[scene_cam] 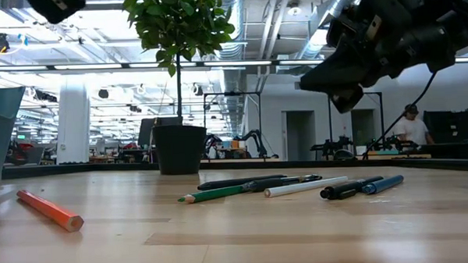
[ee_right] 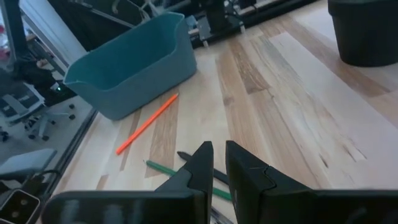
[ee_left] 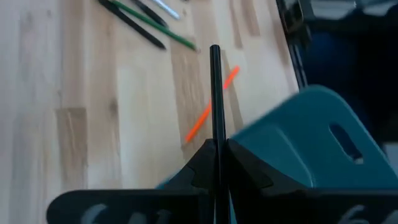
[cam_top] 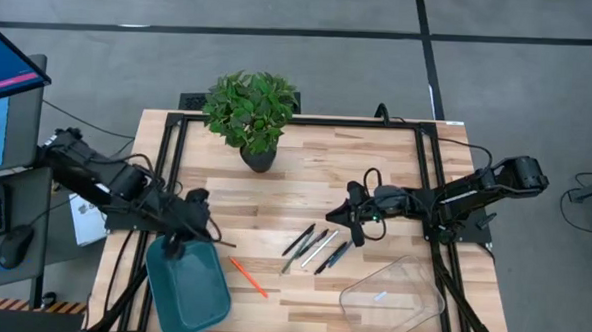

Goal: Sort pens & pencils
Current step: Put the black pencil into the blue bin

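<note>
The left gripper [cam_top: 180, 243] is hovering over the far edge of the teal plastic tray [cam_top: 192, 300], its fingers pinched shut on a slim black pen [ee_left: 216, 102] that is sticking out straight ahead between them. It looks as though the pen is being carried to the tray as its sorting bin.

The right gripper [cam_top: 344, 214] is hanging above the wooden table [cam_top: 275, 195], just over the cluster of writing sticks [cam_top: 315, 249]. Its fingers are standing a narrow slit apart and holding nothing (probably lining up for the next pick).

The bright orange pencil [cam_top: 248, 277] is lying alone on the wood between the tray and the cluster. In the cluster I am counting about six sticks: a black pen [scene_cam: 240, 180], a green pencil [scene_cam: 220, 194], a whitish pen [scene_cam: 305, 187], two dark pens [scene_cam: 350, 189] and a blue one [scene_cam: 382, 184].

One clear plastic bin [cam_top: 392, 298] is sitting near the right arm, seemingly the second sorting place. One potted green plant [cam_top: 252, 114] is standing at the far side.
</note>
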